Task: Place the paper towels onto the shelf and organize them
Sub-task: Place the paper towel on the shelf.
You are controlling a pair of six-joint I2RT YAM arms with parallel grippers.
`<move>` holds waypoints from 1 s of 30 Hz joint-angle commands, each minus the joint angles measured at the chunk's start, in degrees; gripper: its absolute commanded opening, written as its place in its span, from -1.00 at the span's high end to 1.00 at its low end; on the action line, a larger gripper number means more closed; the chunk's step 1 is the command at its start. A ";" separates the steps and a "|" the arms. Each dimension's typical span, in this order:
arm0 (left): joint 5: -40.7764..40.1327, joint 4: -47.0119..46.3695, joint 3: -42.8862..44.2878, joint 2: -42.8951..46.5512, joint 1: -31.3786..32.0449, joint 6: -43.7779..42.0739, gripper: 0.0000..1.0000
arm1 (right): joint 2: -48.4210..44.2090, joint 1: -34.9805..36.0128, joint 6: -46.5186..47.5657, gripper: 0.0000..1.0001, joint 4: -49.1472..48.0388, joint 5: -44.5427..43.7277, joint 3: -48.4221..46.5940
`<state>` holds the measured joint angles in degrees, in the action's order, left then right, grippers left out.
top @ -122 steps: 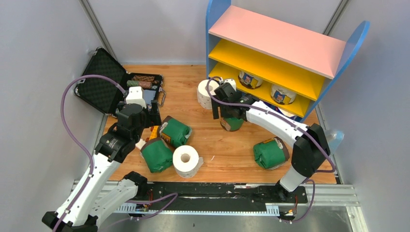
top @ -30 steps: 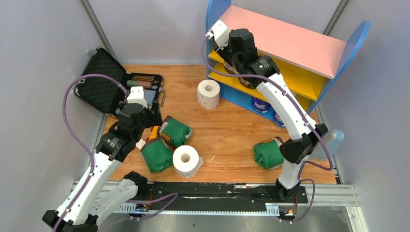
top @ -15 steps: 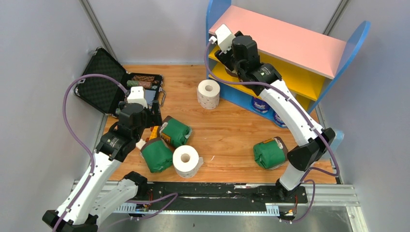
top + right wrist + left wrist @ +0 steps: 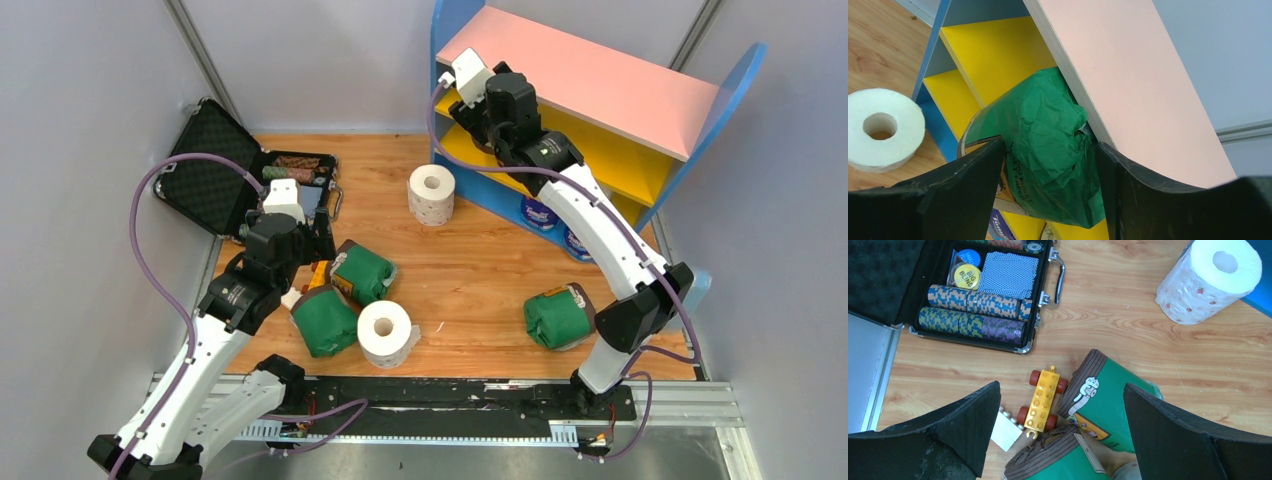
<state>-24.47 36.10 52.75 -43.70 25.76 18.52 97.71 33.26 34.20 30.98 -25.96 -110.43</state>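
The right gripper (image 4: 1048,147) is up at the tall shelf with blue side panels (image 4: 738,75). Its 2 black fingers (image 4: 973,185) sit either side of a crinkly green-wrapped paper towel roll (image 4: 1043,117). That roll sits tilted on the upper yellow board (image 4: 993,55), with its top pushed right up under the pink top board (image 4: 1128,85). The fingers are spread fairly wide and hug both flanks of the roll, but these views don't show whether they actually squeeze it or just stand beside it. The left gripper (image 4: 1059,390) is as wide apart as it goes with nothing in it. It hangs over a little yellow toy car with red wheels (image 4: 1044,399), a green roll with a cat drawing (image 4: 1108,405) and a second green roll (image 4: 1058,465), all lying on the wooden table (image 4: 470,290). A plain white roll (image 4: 385,333) lies just beside those 2. A white dotted roll (image 4: 431,195) stands upright near the shelf's left end, and another green roll (image 4: 557,318) lies by the right arm. 2 blue-and-white wrapped rolls (image 4: 540,215) sit on the shelf's bottom level. An open black case of poker chips (image 4: 205,175) is at the far left.
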 commanded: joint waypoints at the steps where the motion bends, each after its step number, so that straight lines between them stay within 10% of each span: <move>1: 0.03 -1.85 -0.02 0.47 -0.27 -0.86 -1.00 | -1.91 -4.72 0.95 -0.36 -3.49 -6.83 0.56; 30: -0.18 -1.82 -0.02 0.29 -0.27 -0.95 -1.00 | 1.27 -3.89 18.44 0.06 -22.98 -15.48 3.92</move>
<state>-24.45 36.10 52.75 -43.72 25.76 18.50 98.50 31.99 39.86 24.71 -29.17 -108.90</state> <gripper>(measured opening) 0.999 0.475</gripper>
